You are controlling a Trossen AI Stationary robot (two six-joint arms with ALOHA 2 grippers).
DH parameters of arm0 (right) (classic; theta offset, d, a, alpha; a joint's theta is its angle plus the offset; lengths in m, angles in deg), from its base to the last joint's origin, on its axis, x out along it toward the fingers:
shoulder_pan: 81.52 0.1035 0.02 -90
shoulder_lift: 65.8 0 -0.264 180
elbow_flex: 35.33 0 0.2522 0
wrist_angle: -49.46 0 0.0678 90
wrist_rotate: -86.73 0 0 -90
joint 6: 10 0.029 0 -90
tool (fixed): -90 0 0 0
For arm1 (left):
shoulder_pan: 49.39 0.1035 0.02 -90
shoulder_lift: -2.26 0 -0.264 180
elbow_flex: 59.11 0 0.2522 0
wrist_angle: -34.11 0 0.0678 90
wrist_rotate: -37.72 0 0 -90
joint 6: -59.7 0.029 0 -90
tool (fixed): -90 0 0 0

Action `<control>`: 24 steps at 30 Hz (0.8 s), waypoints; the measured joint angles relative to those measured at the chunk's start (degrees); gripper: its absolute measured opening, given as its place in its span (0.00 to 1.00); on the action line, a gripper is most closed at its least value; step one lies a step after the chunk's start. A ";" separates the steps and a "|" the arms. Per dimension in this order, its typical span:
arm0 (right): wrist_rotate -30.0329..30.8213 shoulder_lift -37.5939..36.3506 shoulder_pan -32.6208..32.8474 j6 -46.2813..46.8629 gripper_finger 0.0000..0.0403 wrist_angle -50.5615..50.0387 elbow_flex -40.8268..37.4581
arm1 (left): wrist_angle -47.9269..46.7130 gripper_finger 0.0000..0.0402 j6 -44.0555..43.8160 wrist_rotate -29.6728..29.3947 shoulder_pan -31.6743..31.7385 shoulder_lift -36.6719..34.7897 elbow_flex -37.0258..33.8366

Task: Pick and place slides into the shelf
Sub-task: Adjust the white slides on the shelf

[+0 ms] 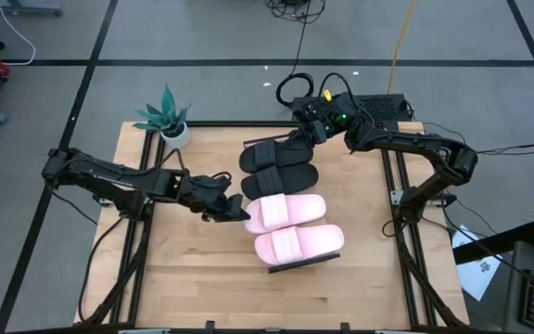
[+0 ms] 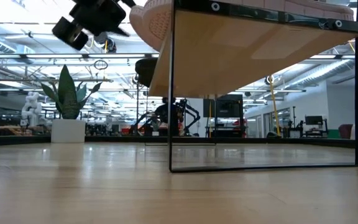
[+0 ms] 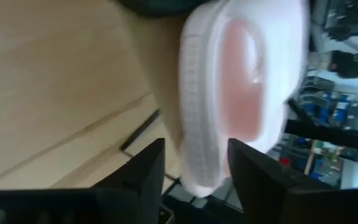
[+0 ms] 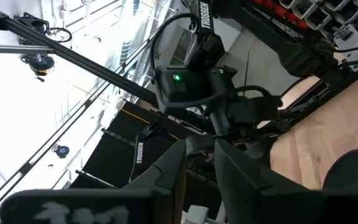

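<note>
Slides [image 1: 286, 226] on shelf [image 1: 304, 263], wood table [image 1: 193, 269], left fingers [image 3: 142, 171] spread, right's unclear.

The low view looks level across the light wooden tabletop [image 2: 104, 186]. The raised wooden-slat shelf with thin dark frame [image 2: 253, 56] fills the 12-to-2 o'clock area, seen from underneath, its dark legs reaching the tabletop. A pale pink slide sandal [image 2: 157, 22] overhangs the shelf edge at 12 o'clock. A dark gripper [image 2: 89, 22] hangs at 11 o'clock. A green spiky plant in a white pot [image 2: 68, 106] stands at 9 o'clock.
</note>
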 joint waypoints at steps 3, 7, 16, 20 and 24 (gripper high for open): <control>0.04 0.00 0.00 0.00 0.18 0.01 0.00 | 0.57 0.35 0.35 -0.32 0.50 0.33 0.11; 0.12 0.00 0.00 -0.09 0.18 0.02 0.00 | 1.34 0.23 1.18 -0.48 0.64 0.98 0.12; 0.18 0.00 0.00 -0.42 0.18 0.24 0.00 | 1.72 0.03 2.40 0.14 0.70 2.87 0.07; 0.22 0.00 0.00 -0.44 0.18 0.22 0.00 | 3.88 0.03 2.52 -1.74 0.66 2.79 0.05; 0.31 0.00 0.00 -0.42 0.18 0.22 0.00 | 7.62 0.02 4.61 -3.14 0.72 2.79 0.04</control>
